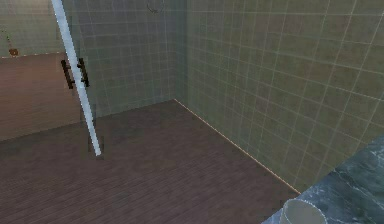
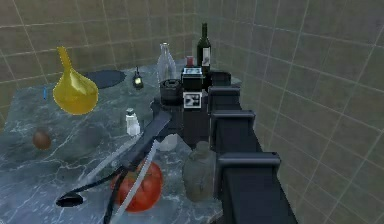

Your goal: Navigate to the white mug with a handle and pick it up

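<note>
Nearest us, at the forward view's bottom right, a corner of grey marble counter [image 1: 355, 185] carries a white vessel [image 1: 300, 212] with a round rim. It may be the mug, though we see no handle.

In the arm side view, a red round fruit [image 2: 140, 188] lies closest on the counter [image 2: 30, 170]. A grey jar [image 2: 198, 170] stands just beside the arm [image 2: 240, 150]. The gripper [image 2: 135, 150] reaches over this clutter, and we cannot tell whether it is grasping anything.

Farther out we find a small white shaker [image 2: 132, 122], a brown lump [image 2: 41, 139] and a yellow long-necked vase [image 2: 75, 90]. Beyond them stand a clear bottle [image 2: 167, 60] and a dark bottle [image 2: 204, 45] near the tiled wall [image 2: 320, 60].

Ahead, wooden floor [image 1: 150, 160] runs to tiled walls, with a white-edged glass door [image 1: 78, 70] at the left.
</note>
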